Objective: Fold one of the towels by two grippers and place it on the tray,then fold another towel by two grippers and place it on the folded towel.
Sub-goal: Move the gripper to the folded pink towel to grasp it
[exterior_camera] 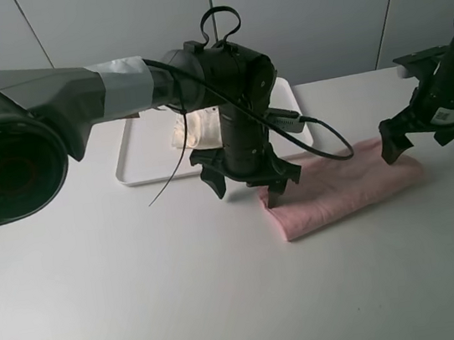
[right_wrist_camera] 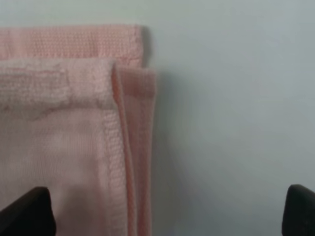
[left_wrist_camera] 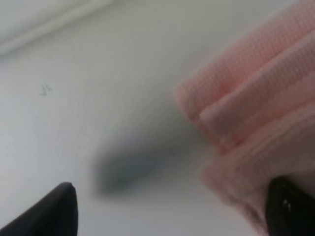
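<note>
So your pink towel [exterior_camera: 347, 183] is lying folded into a long strip on the table [exterior_camera: 144, 300], just in front of the tray's [exterior_camera: 147, 152] right corner. You can see the stacked layers in both wrist views. The cream towel [exterior_camera: 196, 129] is on the tray, mostly hidden behind your left arm.

Your left gripper [exterior_camera: 246, 194] hangs over the pink towel's left end with its jaws spread wide and nothing in them. One finger is over the towel's edge, the other over bare table. Your right gripper [exterior_camera: 422, 141] is at the opposite end, also wide open and empty, straddling that corner. Can't tell if either one actually touches the cloth.
</note>
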Controlling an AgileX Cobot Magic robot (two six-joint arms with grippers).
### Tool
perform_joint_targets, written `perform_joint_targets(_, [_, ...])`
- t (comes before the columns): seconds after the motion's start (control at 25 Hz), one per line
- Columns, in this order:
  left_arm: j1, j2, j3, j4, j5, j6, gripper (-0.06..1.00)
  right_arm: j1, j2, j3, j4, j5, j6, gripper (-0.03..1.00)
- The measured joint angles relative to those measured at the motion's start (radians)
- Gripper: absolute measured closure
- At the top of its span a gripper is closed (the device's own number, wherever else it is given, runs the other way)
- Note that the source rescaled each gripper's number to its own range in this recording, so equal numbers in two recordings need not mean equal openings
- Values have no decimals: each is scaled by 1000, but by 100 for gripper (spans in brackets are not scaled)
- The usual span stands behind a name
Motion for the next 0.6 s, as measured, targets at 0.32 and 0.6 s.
perform_joint_targets(0.32, [0, 0, 0, 6, 5, 14, -3, 0, 47, -34, 60, 31, -39, 1])
perform_joint_targets(0.6, [0, 0, 0, 6, 5, 16, -3, 14, 47, -34, 106, 38, -54, 19])
